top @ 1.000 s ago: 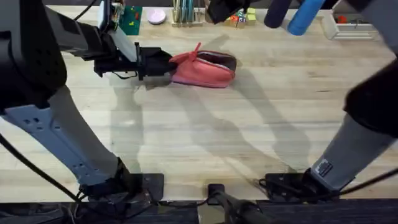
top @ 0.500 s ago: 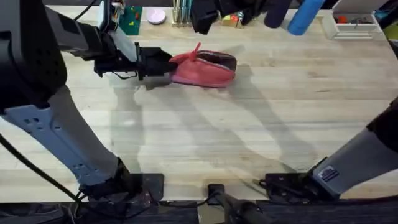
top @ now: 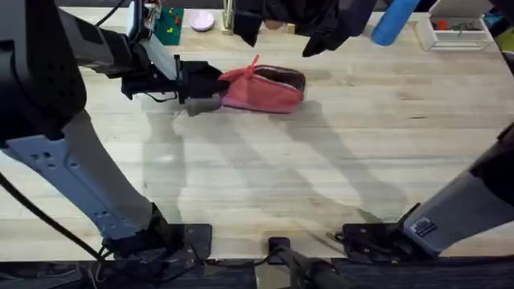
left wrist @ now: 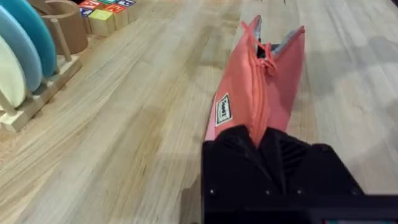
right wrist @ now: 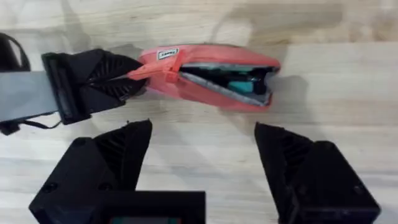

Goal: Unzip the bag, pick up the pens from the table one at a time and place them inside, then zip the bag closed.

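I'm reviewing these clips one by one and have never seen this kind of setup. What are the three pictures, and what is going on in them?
Two robot arms work at a light wooden plank table. One picture looks down from above the arms' bases; the other two come from a camera on each wrist. The left gripper has its jaws clamped on one end of a soft salmon-pink fabric pouch. The pouch's zipper is open, and the right wrist picture shows something teal inside. The right gripper hovers above the pouch, jaws spread wide, holding nothing. Coloured blocks and a wooden holder stand along the table's far edge.
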